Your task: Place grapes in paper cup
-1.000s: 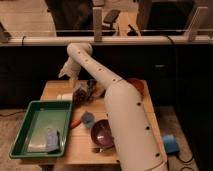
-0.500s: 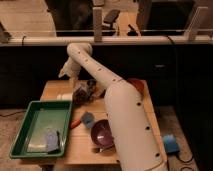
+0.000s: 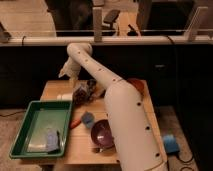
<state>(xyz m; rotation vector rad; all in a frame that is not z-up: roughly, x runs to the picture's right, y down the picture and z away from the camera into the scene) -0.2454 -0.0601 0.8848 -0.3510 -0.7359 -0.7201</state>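
Our end effector sits low at the grapes, beside the cup, likely for a short carry; we cannot tell its grip.

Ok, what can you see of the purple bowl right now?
The purple bowl is round, dark purple with a glossy plastic look, upright and apparently empty. It sits near the front edge of the table, right of the green tray, its right side hidden by the white arm. A blue block lies just behind it. The gripper is farther back, near the table's back-left edge, clear of it.
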